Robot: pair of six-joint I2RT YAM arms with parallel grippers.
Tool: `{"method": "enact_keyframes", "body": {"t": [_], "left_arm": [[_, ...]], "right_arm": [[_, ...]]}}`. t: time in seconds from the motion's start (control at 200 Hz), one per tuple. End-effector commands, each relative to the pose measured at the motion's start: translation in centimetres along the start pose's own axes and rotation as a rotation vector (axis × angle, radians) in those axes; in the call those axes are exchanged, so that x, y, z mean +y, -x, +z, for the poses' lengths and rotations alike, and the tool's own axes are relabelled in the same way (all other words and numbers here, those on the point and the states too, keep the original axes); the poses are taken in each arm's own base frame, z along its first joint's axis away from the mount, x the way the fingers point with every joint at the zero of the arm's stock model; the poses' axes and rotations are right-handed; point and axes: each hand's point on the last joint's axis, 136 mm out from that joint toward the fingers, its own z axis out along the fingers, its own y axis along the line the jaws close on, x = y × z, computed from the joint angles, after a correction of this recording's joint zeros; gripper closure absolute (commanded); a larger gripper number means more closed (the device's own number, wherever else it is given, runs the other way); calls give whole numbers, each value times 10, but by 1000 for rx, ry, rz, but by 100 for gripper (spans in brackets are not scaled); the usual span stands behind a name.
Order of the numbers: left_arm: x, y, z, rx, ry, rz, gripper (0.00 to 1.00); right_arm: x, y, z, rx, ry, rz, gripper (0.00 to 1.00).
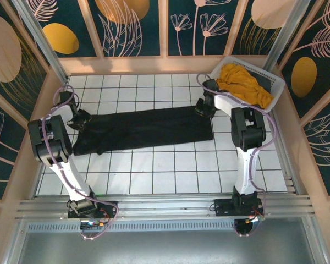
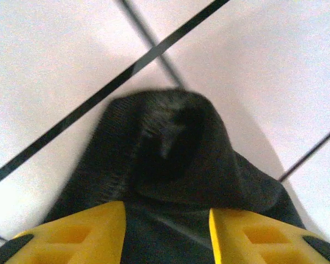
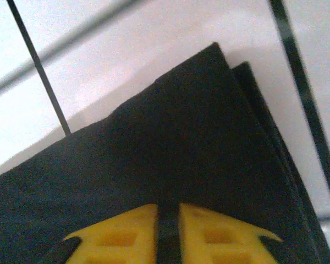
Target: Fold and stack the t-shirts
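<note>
The black t-shirt (image 1: 148,129) lies on the white tiled tabletop (image 1: 154,176) as a long, narrow band across the middle of the top view, running from left of centre to right of centre, with its left end wider and more rumpled. The left hand (image 1: 80,118) sits at that left end. In its wrist view the left hand (image 2: 168,220) has its yellow fingers (image 2: 82,231) standing clearly apart at the bottom of the frame, with dark cloth in the gap and a bunched hump of the shirt (image 2: 170,148) rising just ahead of them. The right hand (image 1: 203,107) is at the upper right corner of the band. In its own view the right hand (image 3: 168,220) has its fingers (image 3: 121,234) drawn almost together, leaving a thin dark slit. They sit over a flat, layered corner of the shirt (image 3: 170,137), and I cannot tell whether any cloth is pinched there. The mustard-yellow t-shirt (image 1: 243,83) lies crumpled in the white basket (image 1: 258,67) at the upper right of the top view, well apart from the black one.
</note>
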Motion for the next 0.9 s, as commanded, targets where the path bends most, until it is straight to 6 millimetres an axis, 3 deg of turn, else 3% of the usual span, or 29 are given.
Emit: {"method": "enact_keyframes", "body": {"t": [0.0,0.07,0.135,0.225,0.33,0.445,0.611,0.776,0.896], "left_arm": [[-41,15,-45,-93,-127,90,52],[-59,-9,-63,-93,-182,169,51],[-74,-43,-74,-61,-260,246,50],[-71,-91,-60,39,-306,319,49],[-67,-122,-44,108,-303,407,47],[-72,-130,-35,110,-289,482,44],[-70,-142,-17,139,-252,538,43],[-75,-154,-19,133,-254,579,45],[-73,-157,-25,113,-237,595,53]], "right_arm": [[15,20,-30,-62,-8,-105,71],[42,18,-53,-100,75,-154,62],[67,3,-67,-88,188,-200,56],[100,-32,-79,13,384,-252,53],[122,-69,-90,91,501,-297,52],[128,-89,-97,120,524,-308,52],[127,-96,-99,126,535,-273,52],[125,-99,-100,128,524,-267,52],[122,-100,-98,130,514,-264,52]]}}
